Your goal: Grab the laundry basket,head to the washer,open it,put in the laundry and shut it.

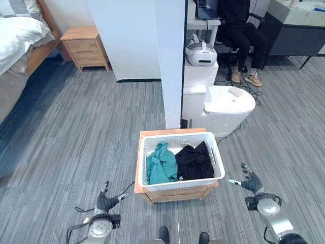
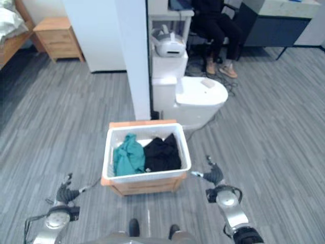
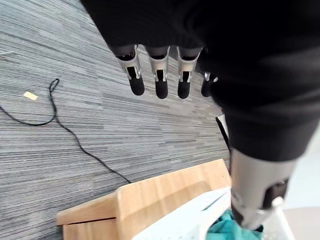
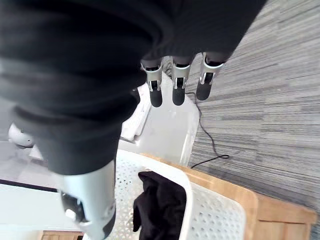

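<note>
The white laundry basket sits on a low wooden stand on the grey carpeted floor, straight ahead of me. Inside it, a teal garment lies bunched against the left wall and a black garment fills the right half, the two touching in the middle.

My left robot hand hovers over the floor off the stand's left front corner, apart from stand and basket. Its fingers hang straight and spread, holding nothing. My right robot hand hovers off the basket's right side, near its front right corner, also touching nothing, with fingers extended and loose.

Behind the basket rises a white pillar, and just right of it stands a white appliance with a rounded lid. A white headset rests on the white box behind the appliance. Farther back a person in dark clothes sits on a chair. At the far left are a wooden nightstand and the corner of a bed with white bedding.
</note>
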Robot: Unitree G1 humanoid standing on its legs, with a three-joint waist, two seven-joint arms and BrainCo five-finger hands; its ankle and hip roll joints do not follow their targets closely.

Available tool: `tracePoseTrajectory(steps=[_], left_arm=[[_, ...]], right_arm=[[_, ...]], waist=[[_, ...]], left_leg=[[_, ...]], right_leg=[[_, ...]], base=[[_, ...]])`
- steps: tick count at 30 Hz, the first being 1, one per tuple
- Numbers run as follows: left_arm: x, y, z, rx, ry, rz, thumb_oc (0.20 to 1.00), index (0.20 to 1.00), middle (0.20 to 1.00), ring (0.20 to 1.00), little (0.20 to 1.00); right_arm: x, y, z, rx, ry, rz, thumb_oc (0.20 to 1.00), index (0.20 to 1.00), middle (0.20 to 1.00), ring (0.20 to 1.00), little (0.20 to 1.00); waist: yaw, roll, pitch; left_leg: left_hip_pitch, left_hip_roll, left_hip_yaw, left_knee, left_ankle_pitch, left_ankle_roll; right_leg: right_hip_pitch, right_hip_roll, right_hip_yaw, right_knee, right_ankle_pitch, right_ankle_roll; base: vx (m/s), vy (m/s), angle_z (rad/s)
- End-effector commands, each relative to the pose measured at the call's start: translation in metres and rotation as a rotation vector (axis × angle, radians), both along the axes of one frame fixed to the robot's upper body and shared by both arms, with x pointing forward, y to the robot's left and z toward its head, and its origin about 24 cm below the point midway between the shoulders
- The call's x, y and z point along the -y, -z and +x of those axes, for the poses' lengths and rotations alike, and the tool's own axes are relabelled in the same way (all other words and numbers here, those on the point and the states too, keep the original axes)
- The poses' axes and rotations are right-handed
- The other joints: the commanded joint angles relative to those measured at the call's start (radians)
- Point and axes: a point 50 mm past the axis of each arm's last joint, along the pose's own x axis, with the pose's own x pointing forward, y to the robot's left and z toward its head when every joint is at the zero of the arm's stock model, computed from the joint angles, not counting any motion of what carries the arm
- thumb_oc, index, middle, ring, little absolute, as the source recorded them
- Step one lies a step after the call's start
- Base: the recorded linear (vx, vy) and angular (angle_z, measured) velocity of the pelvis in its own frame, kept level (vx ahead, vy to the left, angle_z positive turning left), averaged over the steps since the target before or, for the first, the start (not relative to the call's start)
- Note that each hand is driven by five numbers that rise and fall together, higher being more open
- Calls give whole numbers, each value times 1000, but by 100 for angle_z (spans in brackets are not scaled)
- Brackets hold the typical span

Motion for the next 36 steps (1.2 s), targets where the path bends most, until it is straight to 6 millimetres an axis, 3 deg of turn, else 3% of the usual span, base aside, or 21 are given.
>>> tracePoseTrajectory(steps=[1, 7, 11, 15, 19, 20, 24, 25, 26, 27, 28, 36], left_arm=[[-1, -13, 27, 78, -13, 51, 1000, 1000, 1000, 1000, 1000], [11, -11, 50, 57, -48, 81, 1000, 1000, 1000, 1000, 1000], [24, -9, 69, 52, -110, 59, 1000, 1000, 1000, 1000, 1000], [45, -27, 105, 108, -72, 89, 1000, 1000, 1000, 1000, 1000], [52, -36, 118, 125, -16, 123, 1000, 1000, 1000, 1000, 1000], [63, -46, 130, 157, 39, 147, 1000, 1000, 1000, 1000, 1000], [75, -64, 146, 230, 87, 155, 1000, 1000, 1000, 1000, 1000], [82, -73, 153, 263, 109, 152, 1000, 1000, 1000, 1000, 1000], [85, -78, 157, 283, 118, 151, 1000, 1000, 1000, 1000, 1000], [85, -78, 157, 283, 119, 151, 1000, 1000, 1000, 1000, 1000], [87, -82, 159, 294, 141, 170, 200, 200, 200, 200, 200], [89, -77, 147, 312, 184, 159, 200, 200, 200, 200, 200]], right_arm=[[-23, -20, 31, 103, -82, -17, 1000, 1000, 1000, 1000, 1000], [-36, -20, 51, 87, -38, 11, 1000, 1000, 1000, 1000, 1000], [-49, -28, 72, 106, 9, 15, 1000, 1000, 1000, 1000, 1000], [-70, -46, 101, 132, 10, 6, 1000, 1000, 1000, 1000, 1000], [-80, -48, 107, 119, -36, -24, 1000, 1000, 1000, 1000, 1000], [-87, -52, 112, 118, -62, -34, 1000, 1000, 1000, 1000, 1000], [-97, -58, 116, 134, -93, -30, 1000, 1000, 1000, 1000, 1000], [-102, -61, 118, 146, -107, -21, 504, 504, 504, 504, 504], [-103, -64, 119, 153, -108, -10, 200, 200, 200, 200, 200], [-103, -64, 119, 153, -108, -10, 200, 200, 200, 200, 200], [-106, -65, 119, 159, -117, -1, 200, 200, 200, 200, 200], [-109, -59, 106, 185, -148, 81, 200, 200, 200, 200, 200]], waist=[[10, -44, -13], [9, -37, 24], [8, -29, 76], [11, -30, 131], [14, -34, 145], [15, -36, 154], [16, -37, 166], [15, -38, 170], [14, -38, 172], [14, -38, 173], [11, -39, 174], [1, -34, 158]], left_leg=[[8, -14, -15, 0, -56, -55], [-28, -9, -16, -16, -43, -59], [-119, -1, -17, -12, -23, -57], [-211, 1, -21, 2, 3, -55], [-235, 1, -25, 4, 13, -57], [-246, 0, -27, 5, 17, -57], [-258, 0, -29, 7, 20, -59], [-259, -1, -28, 7, 21, -60], [-260, -2, -27, 7, 20, -60], [-260, -2, -27, 7, 20, -60], [-258, -1, -25, 6, 19, -61], [-226, -2, -14, -1, 6, -60]], right_leg=[[27, -34, 10, -58, 15, 78], [-26, -23, 22, -61, 21, 75], [-149, -14, 56, -25, 33, 69], [-260, -3, 85, 30, 43, 58], [-287, -4, 88, 38, 48, 56], [-297, -6, 89, 37, 52, 56], [-308, -8, 93, 34, 60, 58], [-310, -7, 95, 31, 64, 60], [-310, -7, 97, 29, 66, 61], [-310, -7, 97, 29, 66, 61], [-310, -5, 101, 26, 68, 63], [-287, -5, 109, 15, 64, 65]], base=[[12, -17, 16], [-80, -29, 3], [-182, -2, -8], [-149, 3, -15], [-12, -11, -3], [0, 0, 0], [0, 0, 0], [0, 0, 0], [0, 0, 0], [0, 0, 0], [0, 0, 0], [13, 3, 0]])
